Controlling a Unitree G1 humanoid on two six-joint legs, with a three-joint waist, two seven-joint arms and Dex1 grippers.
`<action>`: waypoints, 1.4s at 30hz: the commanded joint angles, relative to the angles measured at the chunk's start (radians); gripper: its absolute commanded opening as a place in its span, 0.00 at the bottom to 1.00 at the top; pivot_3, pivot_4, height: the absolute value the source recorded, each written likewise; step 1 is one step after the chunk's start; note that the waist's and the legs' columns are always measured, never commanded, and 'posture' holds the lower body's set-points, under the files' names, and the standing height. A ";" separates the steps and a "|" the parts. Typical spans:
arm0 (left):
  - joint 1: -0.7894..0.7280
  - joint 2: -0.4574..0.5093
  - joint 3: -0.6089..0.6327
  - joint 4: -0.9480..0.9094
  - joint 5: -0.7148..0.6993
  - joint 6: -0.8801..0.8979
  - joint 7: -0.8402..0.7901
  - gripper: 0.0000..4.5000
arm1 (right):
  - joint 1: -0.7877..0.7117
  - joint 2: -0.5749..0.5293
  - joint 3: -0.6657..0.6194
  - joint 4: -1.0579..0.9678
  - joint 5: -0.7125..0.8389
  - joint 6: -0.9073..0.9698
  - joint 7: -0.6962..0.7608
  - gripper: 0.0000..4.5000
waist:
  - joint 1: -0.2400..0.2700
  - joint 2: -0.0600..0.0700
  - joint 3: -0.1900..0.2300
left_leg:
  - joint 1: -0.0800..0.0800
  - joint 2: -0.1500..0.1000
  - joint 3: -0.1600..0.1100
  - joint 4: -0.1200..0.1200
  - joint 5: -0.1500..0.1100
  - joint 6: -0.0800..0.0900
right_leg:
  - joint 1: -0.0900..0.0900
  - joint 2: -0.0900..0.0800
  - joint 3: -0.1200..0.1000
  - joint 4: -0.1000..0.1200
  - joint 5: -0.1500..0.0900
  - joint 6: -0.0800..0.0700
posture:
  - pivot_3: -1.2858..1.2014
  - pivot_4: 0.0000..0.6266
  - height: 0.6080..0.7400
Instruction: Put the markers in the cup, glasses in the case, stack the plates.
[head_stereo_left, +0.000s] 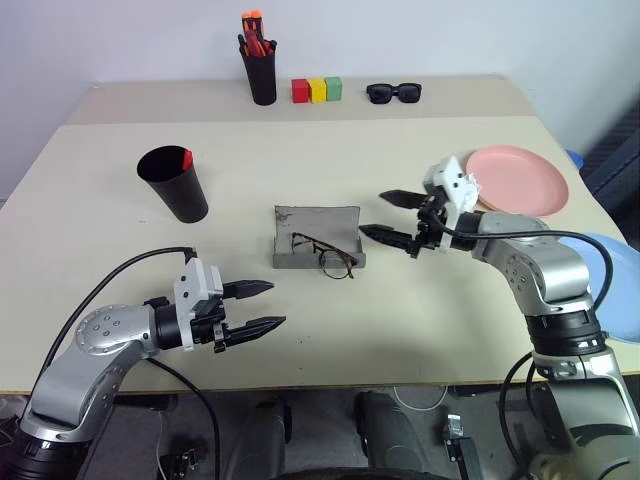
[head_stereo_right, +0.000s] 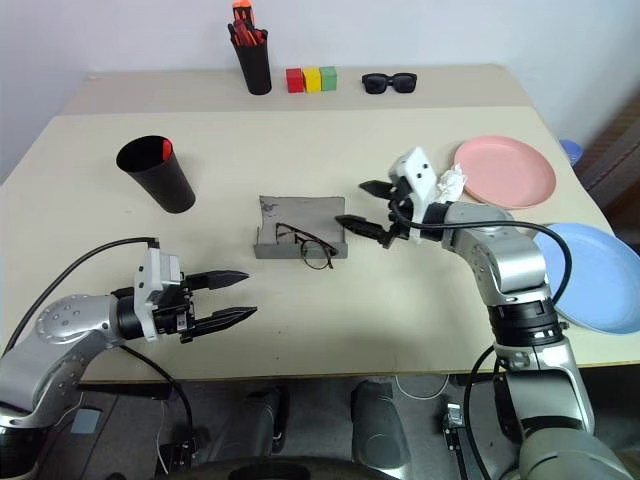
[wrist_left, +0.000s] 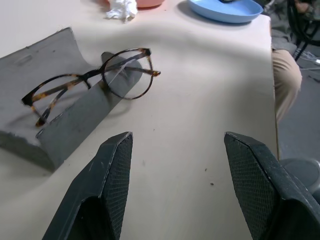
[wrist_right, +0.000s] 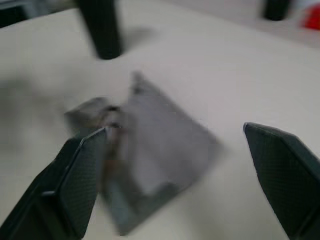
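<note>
The tortoiseshell glasses are lying half in the open grey case, one lens hanging over its front lip onto the table; the lid closing could be pinching that lens, or a nudge tipping the frame out; the right gripper is hovering beside the case, released and empty; the left gripper is waiting nearer the table's front edge, also parted and empty; the markers are plain to see in the black holder at the back, with only a red tip showing inside the nearer black cup; the blue plate is partly cut off, well apart from the pink plate.

No text, label, brand, number or sign can be read on anything in these views.
</note>
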 joint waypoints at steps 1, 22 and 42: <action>-0.006 0.000 0.007 0.001 0.005 -0.020 -0.007 0.66 | -0.032 -0.018 0.063 -0.016 0.005 0.044 0.079 0.99 | 0.000 0.000 0.000 | 0.000 0.000 0.000 0.000 0.000 0.000 | 0.000 0.000 0.000 0.000 0.000 0.000 | 0.52 0.24 1.00; 0.025 -0.004 0.016 -0.015 0.011 -0.035 0.013 0.66 | -0.141 0.127 0.214 0.124 -0.078 0.055 0.138 0.99 | -0.001 0.000 0.000 | -0.001 0.000 0.000 0.000 0.000 0.000 | -0.001 0.000 0.000 0.000 0.000 0.001 | 0.52 0.24 1.00; 0.041 -0.003 0.015 -0.030 0.006 -0.033 0.029 0.66 | -0.136 0.157 0.232 0.148 -0.142 0.015 0.146 0.01 | -0.001 0.000 0.000 | -0.001 0.000 0.000 0.000 0.000 0.000 | -0.002 0.000 0.000 0.000 0.001 0.001 | 0.52 0.24 1.00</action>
